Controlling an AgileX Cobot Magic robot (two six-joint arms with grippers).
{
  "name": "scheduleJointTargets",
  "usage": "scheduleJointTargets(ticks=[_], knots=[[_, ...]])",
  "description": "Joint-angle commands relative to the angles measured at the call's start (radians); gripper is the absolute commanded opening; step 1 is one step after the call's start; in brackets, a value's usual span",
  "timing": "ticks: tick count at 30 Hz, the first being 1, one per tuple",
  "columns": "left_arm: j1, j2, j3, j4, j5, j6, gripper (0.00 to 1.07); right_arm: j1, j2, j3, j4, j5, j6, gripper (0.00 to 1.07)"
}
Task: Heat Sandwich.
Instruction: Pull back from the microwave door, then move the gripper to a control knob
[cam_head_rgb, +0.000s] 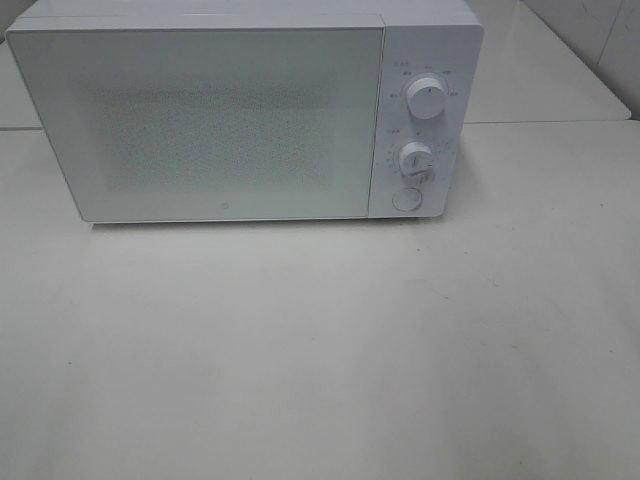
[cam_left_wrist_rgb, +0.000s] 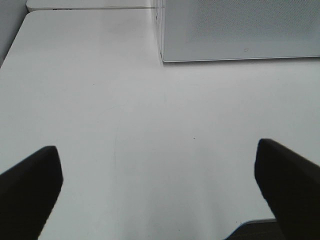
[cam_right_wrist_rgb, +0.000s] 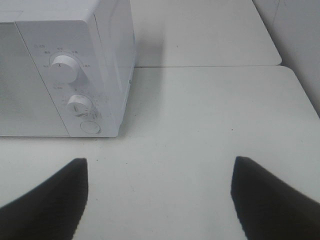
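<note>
Microwave (cam_head_rgb: 200, 120) stands at the far side of the tabletop (cam_head_rgb: 320, 360), its door (cam_head_rgb: 200, 150) shut and its front facing near. The control panel is at its right end: an upper knob (cam_head_rgb: 427, 101), a lower knob (cam_head_rgb: 414, 160) and a round button (cam_head_rgb: 406, 199) below them. Everything near of the microwave is bare white surface, wide from left to right. A second table (cam_head_rgb: 540, 60) butts against the far edge, the seam running out to the right behind the microwave.

The left wrist view shows the tabletop's left edge and rounded far corner, well apart from the microwave's left side. The right wrist view shows the right edge, with a broad bare strip between it and the panel side.

The left end effector (cam_left_wrist_rgb: 156, 147) hangs over the near left of the tabletop, pointed at the microwave's near left corner, its dark fingers (cam_left_wrist_rgb: 30, 185) spread wide with nothing between them. The right end effector (cam_right_wrist_rgb: 160, 161) faces just right of the panel end, fingers (cam_right_wrist_rgb: 270, 200) likewise parted and empty. Neither arm shows from the high camera.

Where the sandwich is, I cannot tell.
</note>
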Motion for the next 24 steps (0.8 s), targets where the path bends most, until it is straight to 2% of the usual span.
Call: scheduleJointTargets(ticks=[1, 12, 24], knots=[[0.002, -0.023, 0.002, -0.006, -0.014, 0.002, 1.0, -0.004, 0.053, -0.008, 0.0, -0.039, -0.007, 0.76], [0.002, -0.023, 0.002, -0.006, -0.014, 0.002, 1.0, -0.004, 0.267, -0.008, 0.0, -0.177, -0.005, 0.76], [0.002, -0.023, 0.002, -0.006, -0.014, 0.002, 1.0, -0.004, 0.417, -0.008, 0.0, -0.264, 0.01, 0.76]])
